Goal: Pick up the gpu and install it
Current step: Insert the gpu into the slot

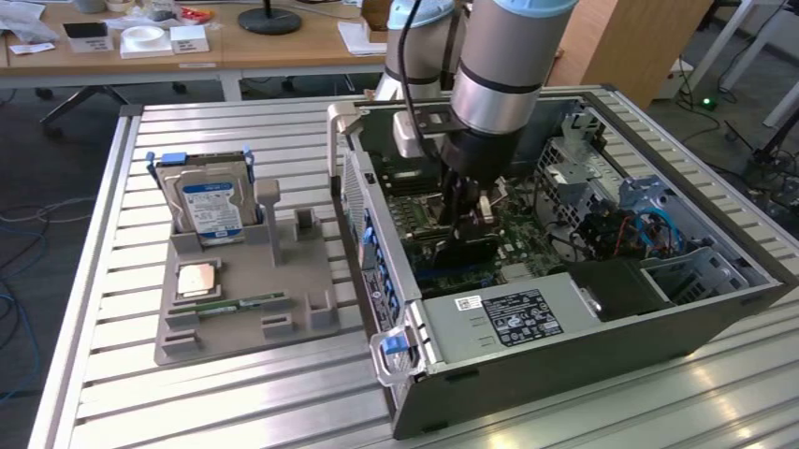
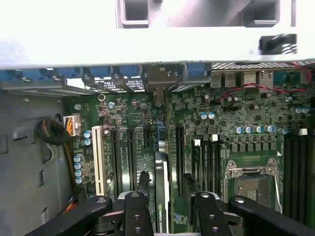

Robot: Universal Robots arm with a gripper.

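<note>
Gripper [image 2: 165, 201] is standing with jaws spread astride the upright gpu [image 2: 160, 189]; card is needing square, even seating in the motherboard [image 2: 246, 118] slot.

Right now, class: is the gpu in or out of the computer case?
In. The gpu stands on edge over the motherboard slots inside the case, between the open gripper fingers.

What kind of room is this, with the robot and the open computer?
Probably a robotics lab or workshop. A robot arm reaches into an open computer case on a slatted metal table, with cluttered desks behind.
</note>
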